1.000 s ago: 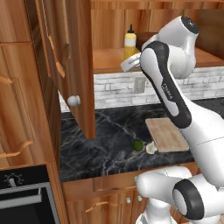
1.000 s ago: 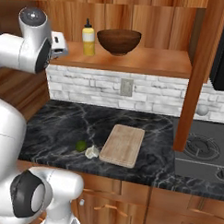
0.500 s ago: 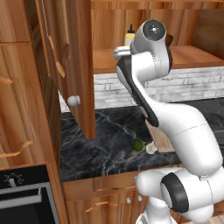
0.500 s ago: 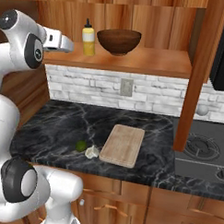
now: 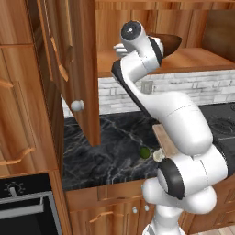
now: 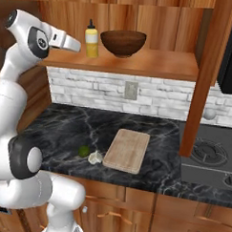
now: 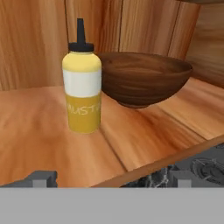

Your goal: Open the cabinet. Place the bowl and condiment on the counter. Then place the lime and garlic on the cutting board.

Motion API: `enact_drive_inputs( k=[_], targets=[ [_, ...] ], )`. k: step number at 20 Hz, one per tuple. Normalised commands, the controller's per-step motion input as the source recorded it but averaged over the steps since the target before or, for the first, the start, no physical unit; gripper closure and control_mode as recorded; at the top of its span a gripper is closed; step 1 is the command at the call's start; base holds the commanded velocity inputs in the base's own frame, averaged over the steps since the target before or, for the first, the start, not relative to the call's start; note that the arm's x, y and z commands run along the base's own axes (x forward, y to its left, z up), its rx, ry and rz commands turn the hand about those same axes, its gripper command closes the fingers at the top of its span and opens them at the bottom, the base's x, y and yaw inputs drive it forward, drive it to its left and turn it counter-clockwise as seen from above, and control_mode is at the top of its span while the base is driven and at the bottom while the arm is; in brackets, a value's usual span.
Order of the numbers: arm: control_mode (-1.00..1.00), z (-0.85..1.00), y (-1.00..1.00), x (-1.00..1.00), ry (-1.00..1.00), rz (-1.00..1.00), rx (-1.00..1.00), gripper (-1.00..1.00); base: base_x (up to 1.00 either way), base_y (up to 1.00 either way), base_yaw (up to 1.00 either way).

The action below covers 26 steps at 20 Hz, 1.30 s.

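Wood-panelled kitchen with a black marble counter, white brick backsplash and an open upper cabinet whose doors hang swung wide. Inside, on the cabinet shelf: yellow mustard bottle with a black nozzle, upright, and just beside it a dark wooden bowl, the two close but not clearly touching. Down on the counter: pale cutting board lying flat, with a green lime and a whitish garlic bulb just off its near-left corner, garlic almost against the board's edge, lime next to the garlic. Stove burner to the right of the board, beyond the open door's edge. White arm raised to shelf height, gripper levelled at the mustard bottle from the left, short of it, fingertips set wide apart with nothing between them. Oven front low at the left of the left base view.
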Motion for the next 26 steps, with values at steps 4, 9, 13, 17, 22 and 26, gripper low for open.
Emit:
enact_drive_inputs(
  k=[4, 9, 13, 17, 22, 26],
  targets=[
    [-1.0, 0.04, -0.12, 0.5, 0.0, -0.08, 0.0, -1.0, 0.0, 0.0, 0.0],
    [-1.0, 0.0, -0.11, 0.4, 0.0, -0.02, 0.0, -1.0, 0.0, 0.0, 0.0],
    [-1.0, 0.0, -0.14, 0.56, 0.0, 0.0, 0.0, -1.0, 0.0, 0.0, 0.0],
    [-1.0, 0.0, -0.01, 0.69, 0.0, 0.0, 0.0, -1.0, 0.0, 0.0, 0.0],
    [-1.0, 0.0, 0.0, 0.54, 0.0, 0.0, 0.0, -1.0, 0.0, 0.0, 0.0],
    [-1.0, 0.0, 0.0, 0.41, 0.0, 0.0, 0.0, -1.0, 0.0, 0.0, 0.0]
  ],
)
